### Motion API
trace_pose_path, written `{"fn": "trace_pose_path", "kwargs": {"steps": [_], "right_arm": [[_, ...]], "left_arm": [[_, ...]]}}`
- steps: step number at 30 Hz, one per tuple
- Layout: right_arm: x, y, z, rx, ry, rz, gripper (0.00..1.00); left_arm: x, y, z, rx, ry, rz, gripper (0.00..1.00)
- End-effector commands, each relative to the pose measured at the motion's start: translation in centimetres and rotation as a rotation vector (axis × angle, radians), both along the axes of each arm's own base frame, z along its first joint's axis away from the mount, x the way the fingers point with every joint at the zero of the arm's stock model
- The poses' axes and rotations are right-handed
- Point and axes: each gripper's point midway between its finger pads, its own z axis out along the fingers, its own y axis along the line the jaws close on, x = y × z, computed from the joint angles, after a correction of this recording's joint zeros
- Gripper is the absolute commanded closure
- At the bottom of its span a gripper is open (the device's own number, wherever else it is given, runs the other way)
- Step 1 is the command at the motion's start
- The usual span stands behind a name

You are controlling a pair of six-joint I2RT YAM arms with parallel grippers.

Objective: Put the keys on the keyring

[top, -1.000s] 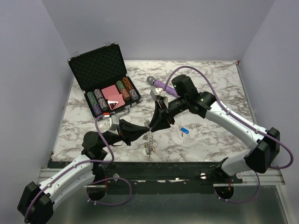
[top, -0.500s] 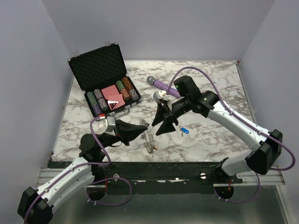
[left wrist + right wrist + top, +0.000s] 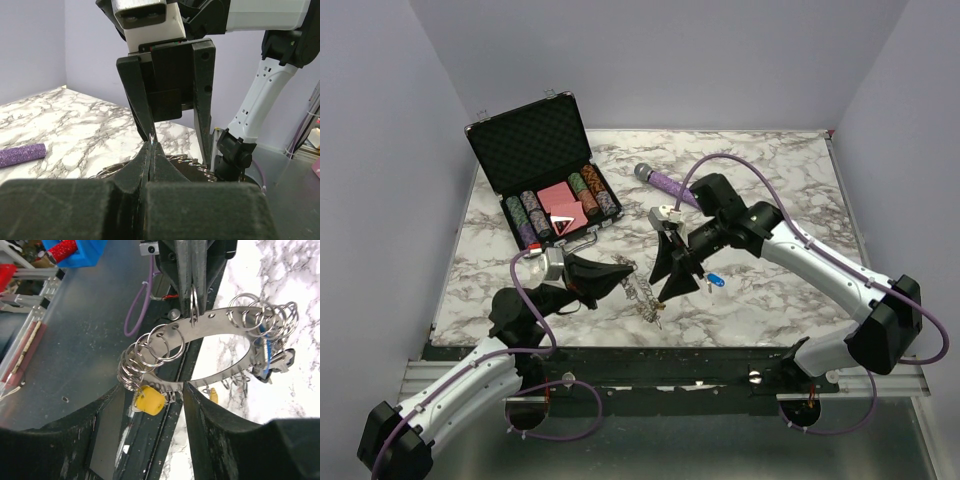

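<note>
Left gripper pinched shut on the keyring, right gripper open beside it.
From above, at frame centre, we see both grippers meet over the marble table; a blue key lies just right of them and a chip case stands upper left. In the left wrist view, closed tips grip the ring's edge at lower centre. In the right wrist view, the ring fills the middle and a yellow key hangs between the parted fingers.

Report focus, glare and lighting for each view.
Left wrist: the left end effector up close is blurred, the right end effector beyond is sharp. Right wrist: keyring crisp, with bright glints. Top external: even light, soft shadows.
</note>
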Motion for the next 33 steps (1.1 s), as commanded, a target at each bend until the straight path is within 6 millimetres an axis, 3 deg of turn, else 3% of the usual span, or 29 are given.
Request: {"fn": "trace_pose_path", "kwargs": {"steps": [1, 14, 33], "right_arm": [[-1.5, -0.5, 0.4, 0.023, 0.073, 0.04, 0.42], [-2.8, -0.6, 1.9, 0.087, 0.145, 0.117, 0.43], [0.4, 0.5, 1.2, 0.016, 0.041, -0.046, 0.41]], "left_arm": [[0.1, 0.4, 1.2, -0.055, -0.024, 0.026, 1.0], [0.7, 0.6, 0.6, -0.06, -0.002, 0.055, 1.0], [0.8, 0.5, -0.1, -0.062, 0.041, 0.046, 1.0]]}}
